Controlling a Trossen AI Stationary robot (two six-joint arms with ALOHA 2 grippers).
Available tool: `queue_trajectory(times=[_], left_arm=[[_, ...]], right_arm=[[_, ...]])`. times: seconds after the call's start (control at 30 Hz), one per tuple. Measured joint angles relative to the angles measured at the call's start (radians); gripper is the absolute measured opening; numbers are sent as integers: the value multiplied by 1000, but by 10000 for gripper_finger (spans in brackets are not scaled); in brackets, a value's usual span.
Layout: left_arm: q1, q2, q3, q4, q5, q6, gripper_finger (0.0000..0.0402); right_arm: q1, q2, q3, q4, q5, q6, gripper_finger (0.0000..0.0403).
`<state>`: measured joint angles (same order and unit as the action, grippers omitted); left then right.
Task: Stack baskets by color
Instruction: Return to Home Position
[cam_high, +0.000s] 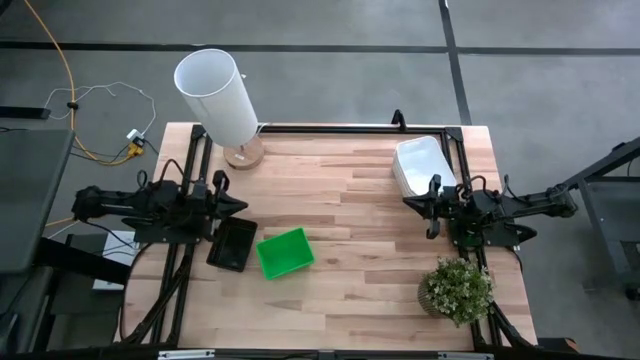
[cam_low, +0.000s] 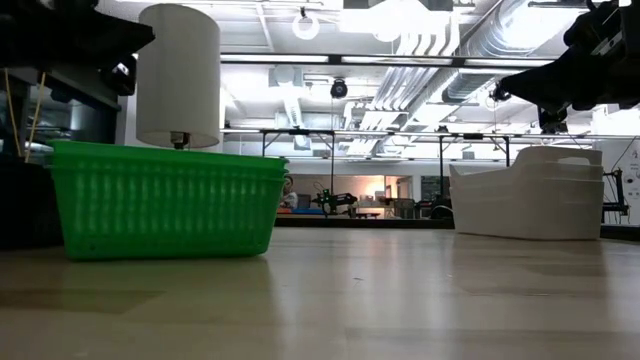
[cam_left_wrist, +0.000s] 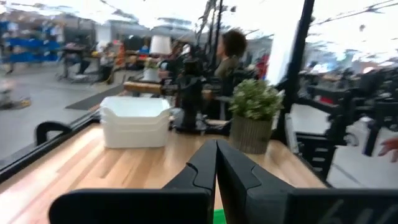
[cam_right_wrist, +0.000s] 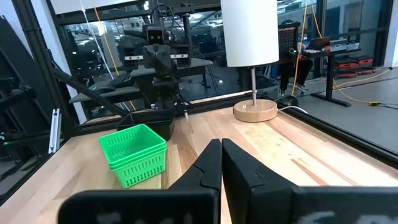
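Closest in, the left tool (cam_left_wrist: 216, 144) has its two fingers pressed together on nothing, and the right tool (cam_right_wrist: 221, 144) is the same, closed and empty. Each hangs over its own side of the worktop (cam_high: 360, 220). Right by the left tool's tip sits the black basket stack (cam_high: 232, 245), with the green basket stack (cam_high: 285, 252) just beside it, turned askew. The white basket stack (cam_high: 420, 165) stands at the far right corner, just beyond the right tool. The likely trouble, as I judge it, is an arm dipping as it pulls away and clipping the black or white pile. The plant (cam_high: 457, 290) sits close beside the right arm, so a wide swing might brush it. The lamp (cam_high: 218, 95) is farther off. No brand, label or writing can be read anywhere
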<state>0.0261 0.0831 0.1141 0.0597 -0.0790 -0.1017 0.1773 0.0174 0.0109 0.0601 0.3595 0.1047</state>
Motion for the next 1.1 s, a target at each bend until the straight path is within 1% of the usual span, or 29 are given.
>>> queue_trajectory(times=[0.1,0.23,0.5,0.6,0.9,1.1], left_arm=[[0,-73,-48,4,34,-24,0],[0,-78,-101,31,42,-37,0],[0,-78,-102,-53,52,-21,0],[0,-79,-102,-48,69,28,0],[0,-69,-102,-50,67,93,0],[0,-62,-102,-50,67,96,0]], right_arm=[[0,0,0,-1,0,0,0],[0,2,0,-2,0,0,0],[0,2,0,-2,0,0,0],[0,2,0,-2,0,0,0],[0,2,1,-3,0,0,0],[0,2,1,-3,0,0,0]])
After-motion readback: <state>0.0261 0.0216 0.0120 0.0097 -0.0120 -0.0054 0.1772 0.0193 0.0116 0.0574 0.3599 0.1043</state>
